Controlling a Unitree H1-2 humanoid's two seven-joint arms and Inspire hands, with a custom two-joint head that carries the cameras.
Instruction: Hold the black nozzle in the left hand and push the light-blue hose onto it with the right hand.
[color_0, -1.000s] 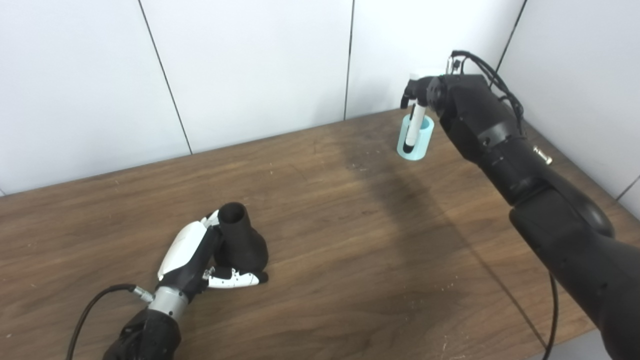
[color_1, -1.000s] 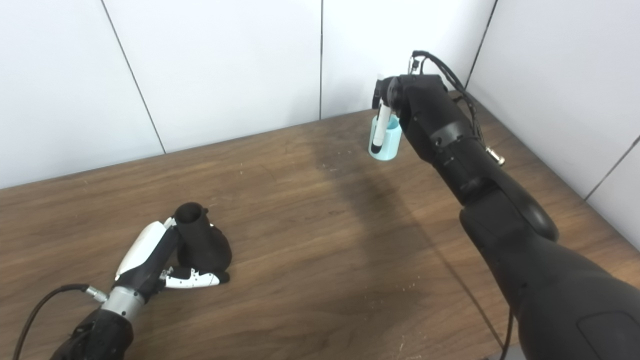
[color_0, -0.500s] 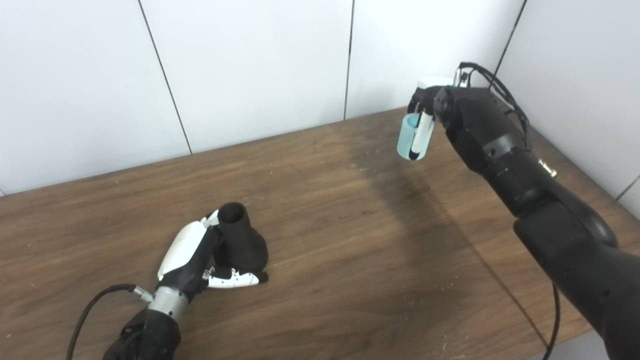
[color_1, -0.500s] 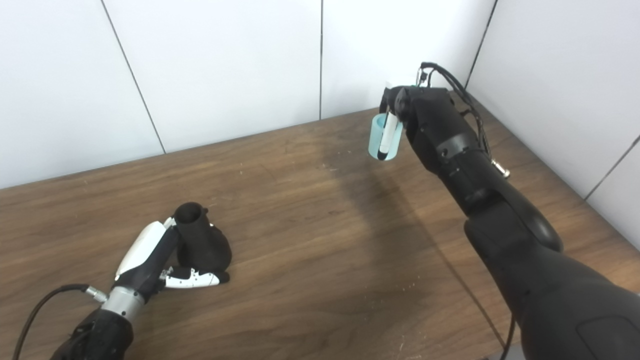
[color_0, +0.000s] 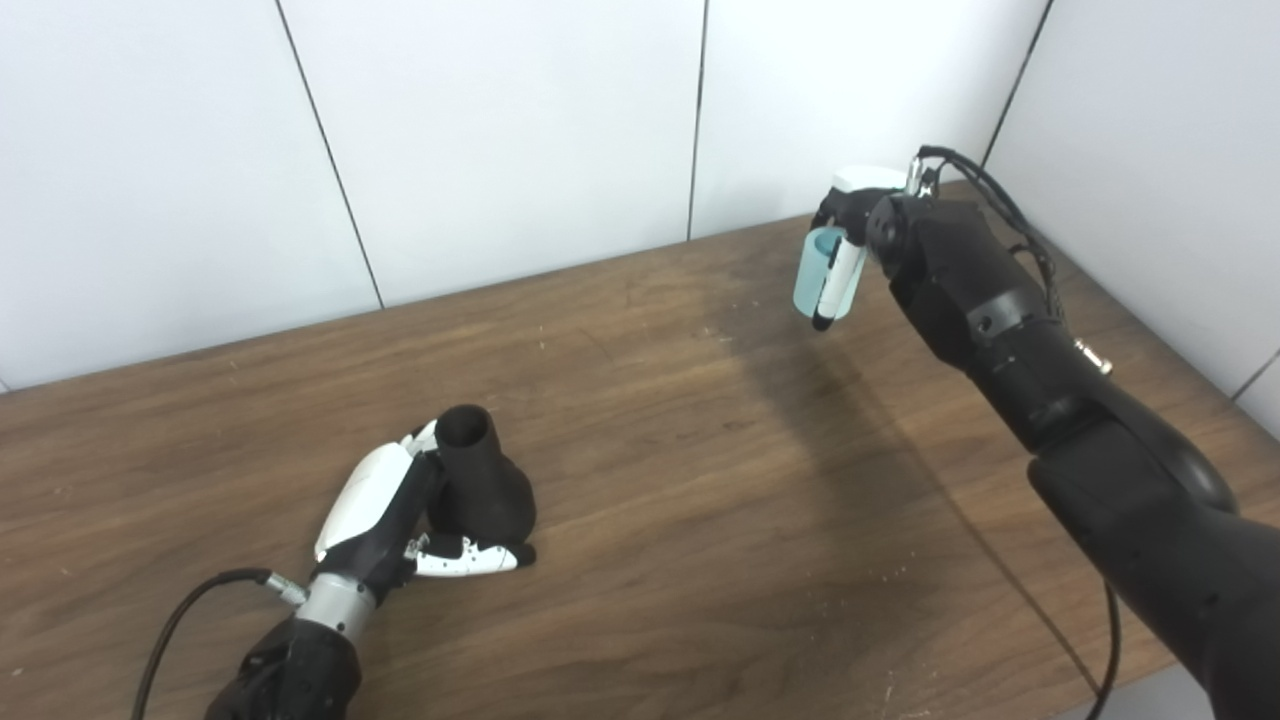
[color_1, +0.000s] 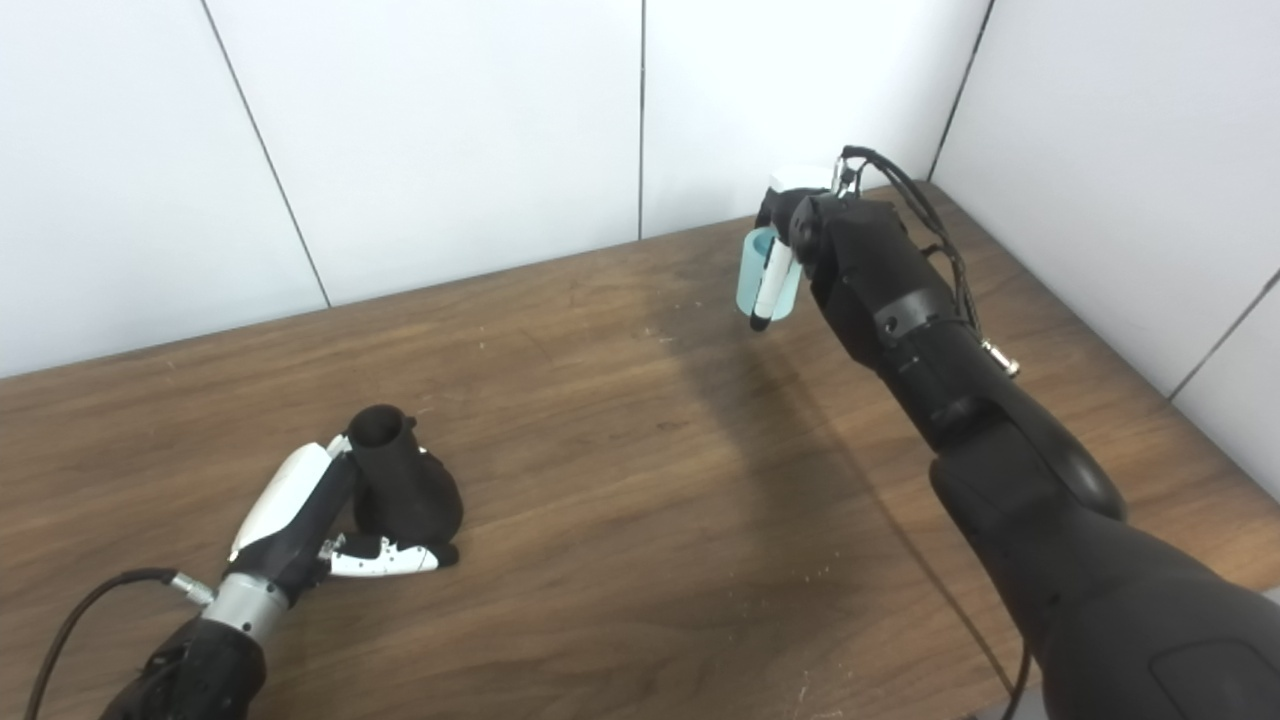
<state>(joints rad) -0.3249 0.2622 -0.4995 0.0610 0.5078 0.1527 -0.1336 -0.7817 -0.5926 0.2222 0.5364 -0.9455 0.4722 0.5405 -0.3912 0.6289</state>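
The right robot hand (color_0: 850, 215) has its fingers part open round the light-blue hose (color_0: 818, 272), which still stands on the far right of the worktop (color_0: 700, 470); the left robot hand (color_0: 400, 510) is wrapped round the black nozzle (color_0: 480, 480), which rests on the wood at near left. The hose is a short, smooth, open-ended sleeve, the nozzle a flared matte cone with its round mouth up. With a long carry ahead, I judge the hose could twist in a fingertip grip and meet the mouth crooked, jamming or knocking the nozzle.
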